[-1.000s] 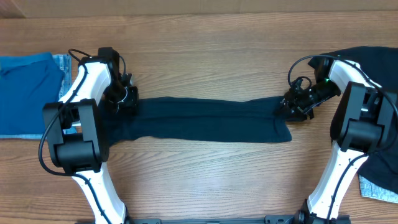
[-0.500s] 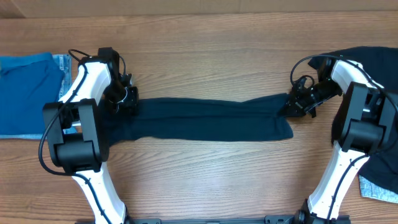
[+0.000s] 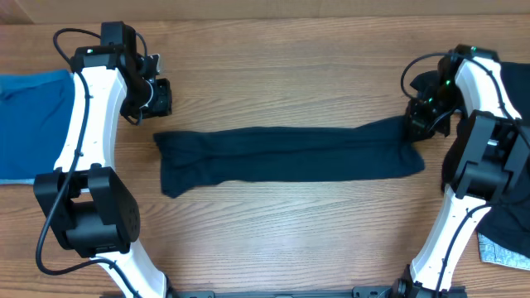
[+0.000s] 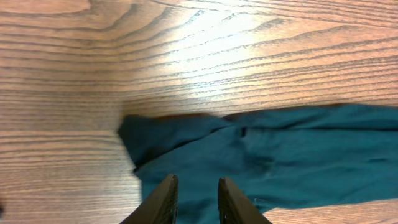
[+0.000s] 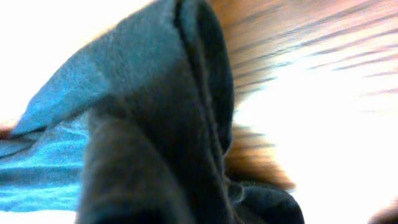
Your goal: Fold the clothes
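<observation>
Wood table (image 3: 273,66), navy garment (image 3: 290,155) stretched mid-table, blue garment (image 3: 33,124) far left, dark pile (image 3: 517,83) far right. Overhead, the right gripper (image 3: 421,122) is clamped on the navy garment's right end; its wrist cam only shows bunched cloth. Over the other end, the left gripper (image 4: 196,186) has its 2 fingers (image 4: 163,199) slightly apart, empty.

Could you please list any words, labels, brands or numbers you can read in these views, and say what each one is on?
None: no text shows on the dark navy garment, the blue garment, the wooden table or the white arms; the right wrist view is a blurred close-up of fabric.
</observation>
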